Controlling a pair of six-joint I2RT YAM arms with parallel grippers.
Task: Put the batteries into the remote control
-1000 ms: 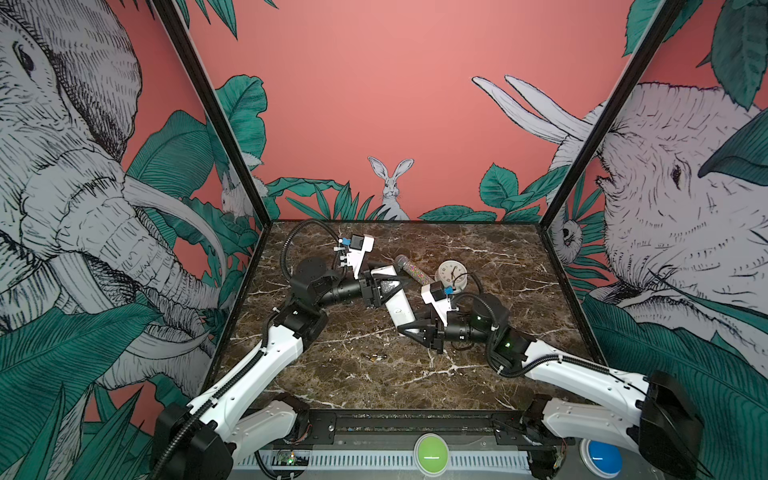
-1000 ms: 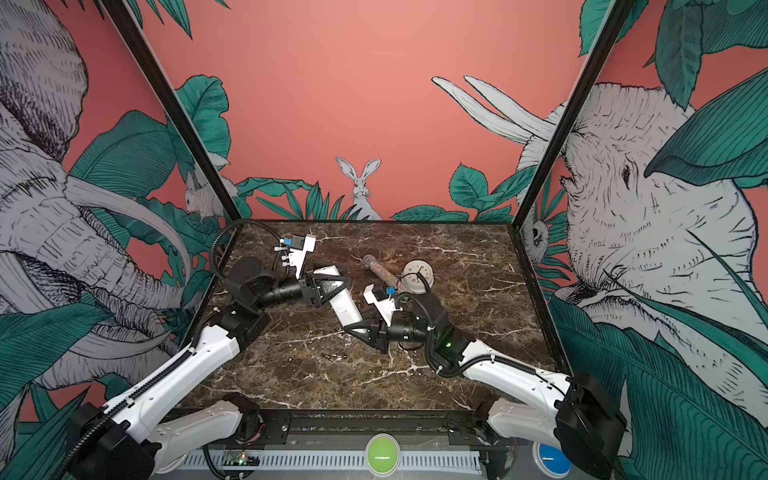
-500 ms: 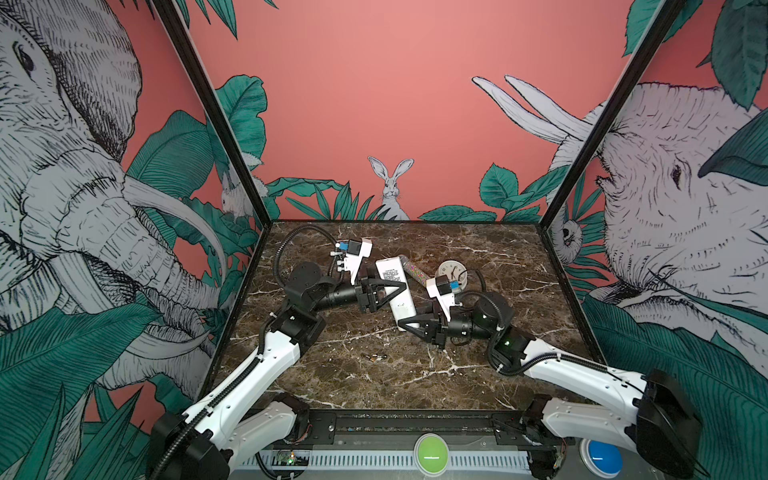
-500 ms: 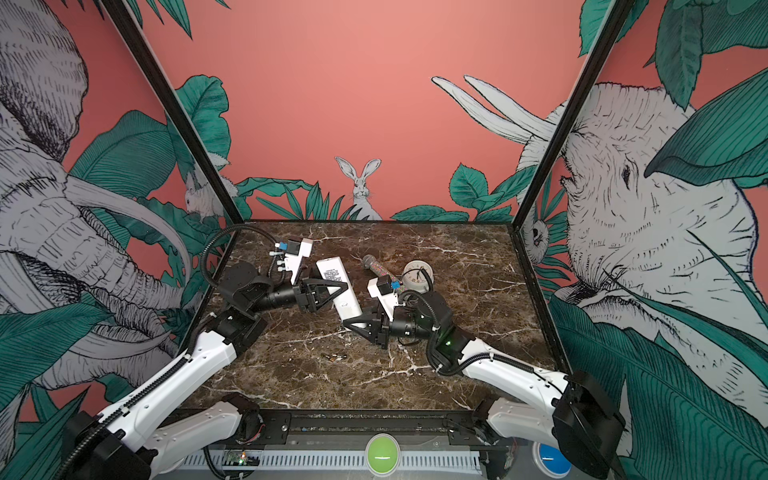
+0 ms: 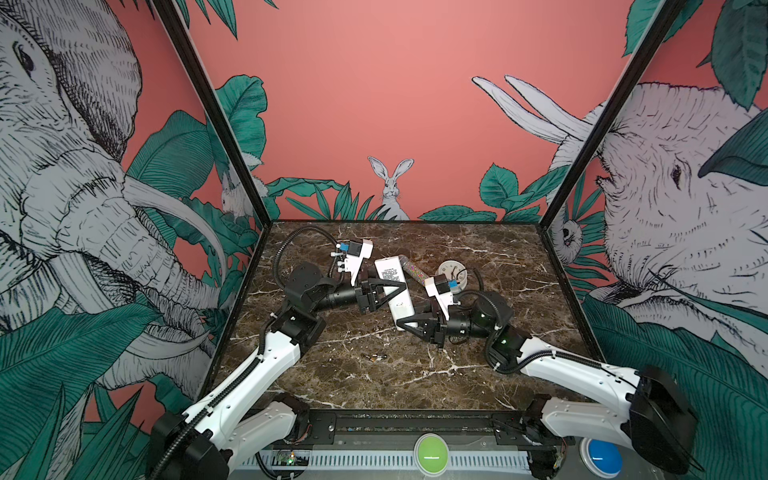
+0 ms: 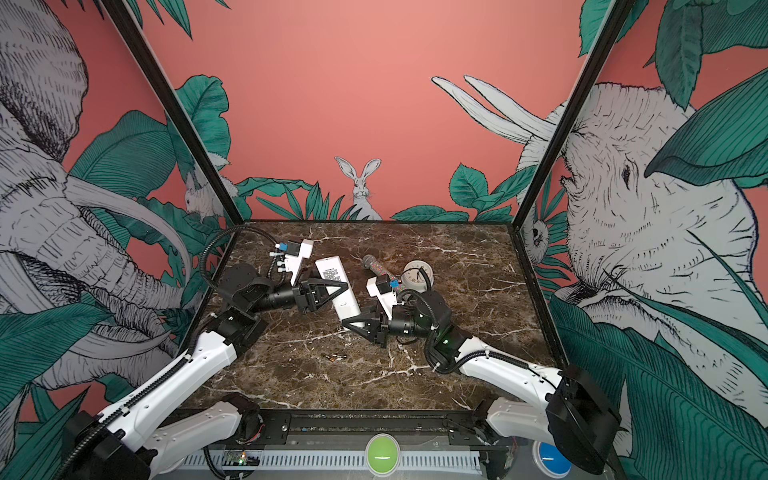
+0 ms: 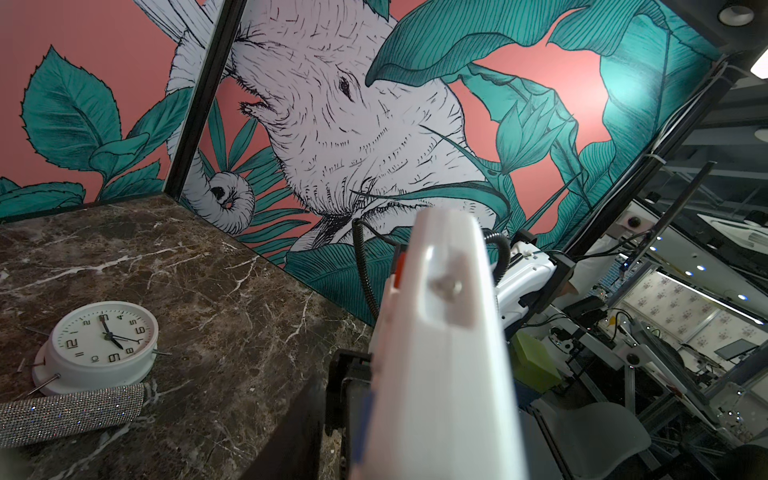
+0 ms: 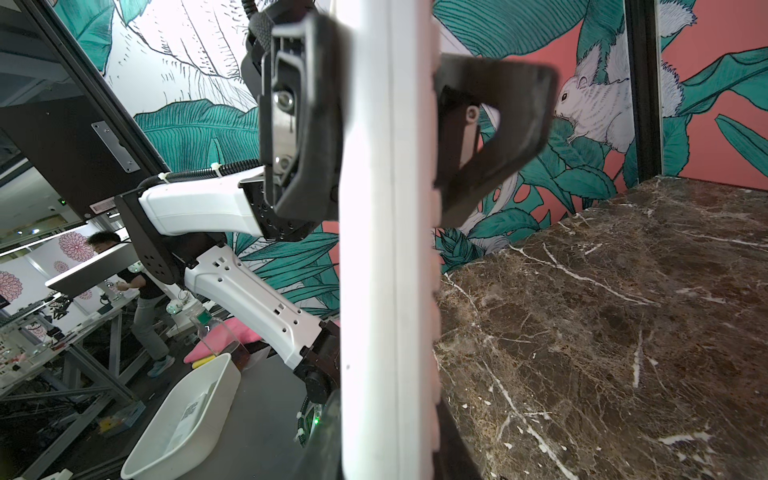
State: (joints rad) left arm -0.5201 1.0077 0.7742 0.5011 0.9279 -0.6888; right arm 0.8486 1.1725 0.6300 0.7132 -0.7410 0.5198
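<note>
While left gripper closes around and right gripper clamps the slim white plastic remote control, its back cover likely needs opening.

White arm links, black joints, ribbed black cable conduit, black triangular fingers, white wrist-camera housings, blue plugs.

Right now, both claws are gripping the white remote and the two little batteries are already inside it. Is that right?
Two things are wrong: the batteries are not inside. Both top views show them lying on the marble table, nearer the front edge than the remote control. And only the right gripper grips the remote control; the left gripper is still closing around it.
</note>
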